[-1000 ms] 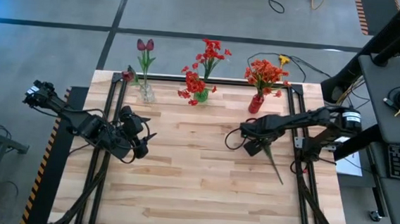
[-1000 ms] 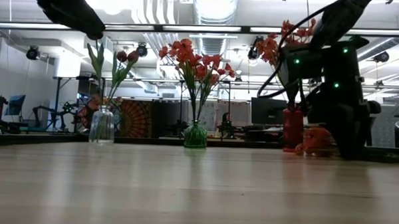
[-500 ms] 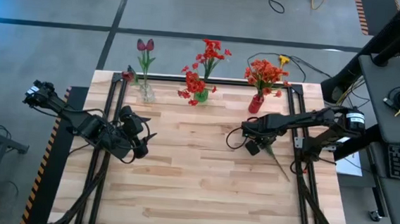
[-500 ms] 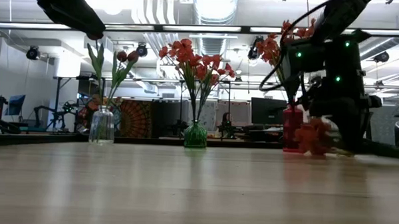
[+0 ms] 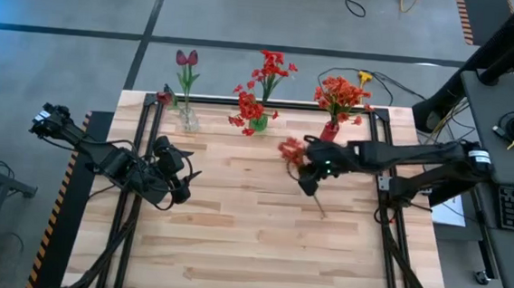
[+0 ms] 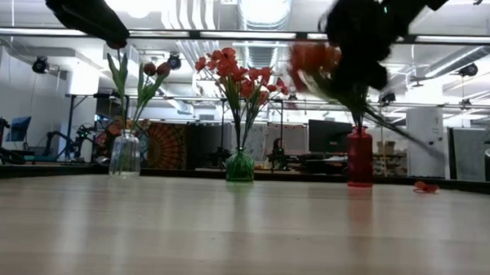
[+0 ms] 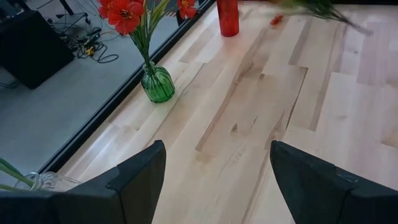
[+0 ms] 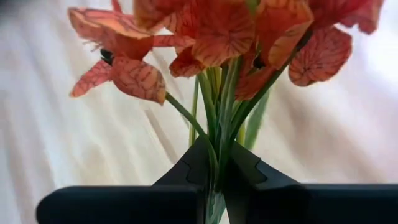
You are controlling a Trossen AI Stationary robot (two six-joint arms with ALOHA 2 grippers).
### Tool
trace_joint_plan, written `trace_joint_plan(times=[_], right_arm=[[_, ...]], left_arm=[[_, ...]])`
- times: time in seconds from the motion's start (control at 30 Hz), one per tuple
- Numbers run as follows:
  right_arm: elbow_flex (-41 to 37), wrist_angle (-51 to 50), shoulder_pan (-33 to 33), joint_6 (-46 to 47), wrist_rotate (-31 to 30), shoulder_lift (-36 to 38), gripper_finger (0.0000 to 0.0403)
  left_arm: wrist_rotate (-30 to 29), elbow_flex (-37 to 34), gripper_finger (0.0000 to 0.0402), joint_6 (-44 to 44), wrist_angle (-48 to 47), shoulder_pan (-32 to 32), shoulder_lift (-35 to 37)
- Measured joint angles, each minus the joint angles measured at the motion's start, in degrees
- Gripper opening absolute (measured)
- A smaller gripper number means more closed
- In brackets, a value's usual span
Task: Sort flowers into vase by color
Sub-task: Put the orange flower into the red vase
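Orange blooms (image 5: 291, 149) top a stem pinched high up in the fully closed right gripper (image 5: 308, 177), lifted clear of the table, its long axis running from the blooms nearest the red vase (image 5: 329, 131) down and away past the fingers. That vase, already holding orange flowers, stands just beyond the gripper, so the stem's tail probably must swing under before it can drop in. Well off toward the clear vase (image 5: 189, 117), the left gripper (image 5: 186, 183) waits partly open and empty.

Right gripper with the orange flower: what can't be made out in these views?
- Low view: right gripper and orange flower are motion-blurred; the grip point is unreadable.
- Right wrist view: the stem below the shut fingers is cut off by the frame edge.
- High view: the stem's contact with the table is too small to judge.
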State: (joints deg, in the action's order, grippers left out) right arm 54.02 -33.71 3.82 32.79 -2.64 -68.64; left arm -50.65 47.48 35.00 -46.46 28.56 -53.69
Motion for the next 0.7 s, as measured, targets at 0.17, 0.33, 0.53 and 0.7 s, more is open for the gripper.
trace_joint_plan(times=[0.17,0.33,0.53,0.7], right_arm=[[-1.9,16.5,-0.8,-11.3,-6.6,4.6,0.002],[-6.1,28.3,-2.9,-20.8,-18.0,8.7,0.002],[-16.3,55.5,-6.3,-32.0,-21.4,13.1,0.002],[-21.5,62.9,-7.5,-37.0,-33.3,14.8,0.002]], left_arm=[[0.0,0.0,0.027,0.0,0.0,0.0,0.0],[0.0,0.0,0.027,0.0,0.0,0.0,0.0],[0.0,0.0,0.027,-0.3,-0.1,0.0,0.0],[0.0,0.0,0.027,-0.3,-0.1,0.0,0.0]])
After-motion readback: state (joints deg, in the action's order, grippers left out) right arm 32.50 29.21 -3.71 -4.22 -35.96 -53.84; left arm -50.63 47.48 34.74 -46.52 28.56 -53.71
